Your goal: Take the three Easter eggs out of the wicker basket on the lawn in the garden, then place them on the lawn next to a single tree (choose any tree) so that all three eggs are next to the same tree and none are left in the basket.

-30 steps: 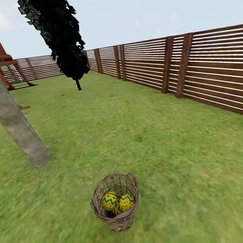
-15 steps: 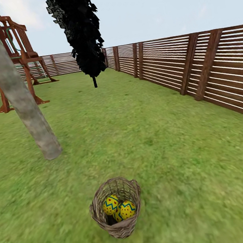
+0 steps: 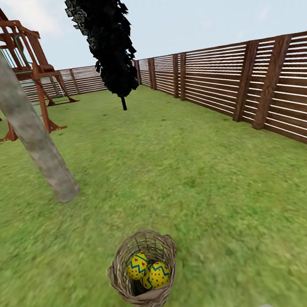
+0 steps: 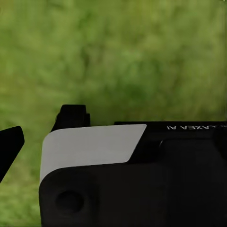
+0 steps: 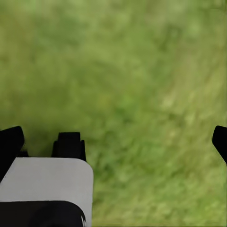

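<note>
The wicker basket stands on the lawn low in the head view, just left of centre. Two yellow Easter eggs with blue-green zigzags and red dots show inside it, one resting above the other; a third is mostly hidden between them. The leaning grey-brown tree trunk meets the grass to the upper left of the basket. My left gripper and right gripper both hang over bare grass. The right fingertips sit wide apart. Of the left gripper one finger shows at the frame's edge.
A brown slatted fence runs along the right and the back. A red-brown playset stands far left behind the trunk. A thin-stemmed tree with black foliage rises at the back middle. Open grass lies between basket and trunk.
The whole head view has swung left and come a little closer: trunk and fence slid right, more playset shows, the basket sits lower. The basket and eggs themselves have not moved.
</note>
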You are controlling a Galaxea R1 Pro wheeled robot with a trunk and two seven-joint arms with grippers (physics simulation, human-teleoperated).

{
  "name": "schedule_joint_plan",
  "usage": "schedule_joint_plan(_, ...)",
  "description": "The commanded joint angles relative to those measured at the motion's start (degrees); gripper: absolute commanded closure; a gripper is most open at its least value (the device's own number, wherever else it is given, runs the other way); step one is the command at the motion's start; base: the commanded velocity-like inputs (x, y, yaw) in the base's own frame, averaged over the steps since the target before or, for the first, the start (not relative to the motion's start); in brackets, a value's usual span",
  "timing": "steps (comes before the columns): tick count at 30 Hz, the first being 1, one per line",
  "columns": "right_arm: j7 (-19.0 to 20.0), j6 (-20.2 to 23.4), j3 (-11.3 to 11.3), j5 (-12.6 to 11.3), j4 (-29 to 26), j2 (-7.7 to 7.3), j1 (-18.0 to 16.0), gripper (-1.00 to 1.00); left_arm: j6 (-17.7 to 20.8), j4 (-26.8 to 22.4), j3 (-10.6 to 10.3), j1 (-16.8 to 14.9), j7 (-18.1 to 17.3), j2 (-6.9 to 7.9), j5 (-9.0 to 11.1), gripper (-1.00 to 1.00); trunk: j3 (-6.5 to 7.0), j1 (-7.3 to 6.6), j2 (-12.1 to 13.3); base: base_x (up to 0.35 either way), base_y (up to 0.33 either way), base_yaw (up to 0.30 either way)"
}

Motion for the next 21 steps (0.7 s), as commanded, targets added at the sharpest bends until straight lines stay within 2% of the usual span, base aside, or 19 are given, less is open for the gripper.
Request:
schedule_joint_plan(1, 0.27, 0.07, -0.14, 0.71, -0.19, -0.01, 0.0, -1.0, 0.36, -0.13, 0.47, 0.0, -0.09, 0.06, 0.95, -1.0, -0.05, 0.0, -0.02, 0.004, -0.002, 0.0)
schedule_joint_plan(3, 0.7, -0.29, -0.08, 0.78, -0.29, -0.2, 0.0, -1.0, 0.36, -0.13, 0.97, 0.0, -0.1, 0.14, 2.95, -1.0, -0.05, 0.0, -0.02, 0.001, -0.001, 0.0)
schedule_joint_plan(6, 0.41, -0.26, -0.02, 0.94, -0.72, -0.26, -0.02, -1.0, 0.57, -0.28, 1.35, 0.0, -0.04, 0.95, 3.24, -1.0, -0.05, 0.0, -0.02, 0.0, 0.0, 0.0)
schedule_joint_plan(7, 0.04, 3.32, 0.07, 2.29, -10.4, -0.51, -1.6, -1.0, 4.47, -4.55, 6.33, -1.38, 0.24, 6.0, 4.08, -1.0, -0.05, 0.0, -0.02, 0.0, 0.0, 0.0)
schedule_joint_plan(10, 0.25, 12.97, 0.02, 4.38, -15.71, -0.36, -5.39, -1.0, 12.58, -11.67, 10.02, -3.69, 0.33, 8.97, 4.29, -1.0, -0.05, 0.0, -0.02, 0.0, 0.0, 0.0)
schedule_joint_plan(11, 0.13, 18.84, 0.0, 5.07, -17.19, -0.19, -9.44, -1.0, 20.05, -19.05, 11.38, -5.66, 0.46, 10.5, 4.35, -1.0, -0.05, 0.0, -0.02, 0.0, 0.0, 0.0)
schedule_joint_plan(12, 0.06, 19.45, 0.02, 5.15, -17.3, -0.14, -10.33, -1.0, 21.35, -20.64, 11.53, -6.11, 0.57, 10.68, 4.34, -1.0, -0.05, 0.0, -0.02, 0.0, 0.0, 0.0)
schedule_joint_plan(15, 0.17, 22.16, 0.0, 4.85, -16.51, 0.63, -18.49, -1.0, 29.96, -34.7, 12.64, -10.3, 4.31, 12.44, 4.43, -1.0, -0.05, 0.0, -0.02, 0.0, 0.0, 0.0)
schedule_joint_plan(16, 0.14, 22.37, 0.0, 4.88, -16.55, 0.81, -19.42, -1.0, 32.05, -37.95, 13.86, -10.98, 4.67, 12.75, 4.85, -1.0, -0.05, 0.0, -0.02, 0.0, 0.0, 0.0)
schedule_joint_plan(18, 0.16, 22.47, 0.0, 4.96, -16.87, 0.92, -20.02, -1.0, 33.8, -40.05, 14.88, -11.28, 4.81, 12.65, 5.43, -1.0, -0.05, 0.0, -0.02, 0.0, 0.0, 0.0)
schedule_joint_plan(19, 0.21, 22.8, 0.07, 5.08, -17.56, 1.26, -21.23, -1.0, 35.04, -41.45, 15.56, -11.47, 4.94, 11.62, 6.32, -1.0, -0.05, 0.0, -0.02, 0.0, 0.0, 0.0)
schedule_joint_plan(21, 0.18, 24.1, 0.13, 5.2, -17.93, 2.22, -22.03, -1.0, 35.68, -41.97, 15.87, -11.55, 5.03, 10.76, 6.76, -1.0, -0.05, 0.0, -0.02, 0.029, 0.0, 0.0)
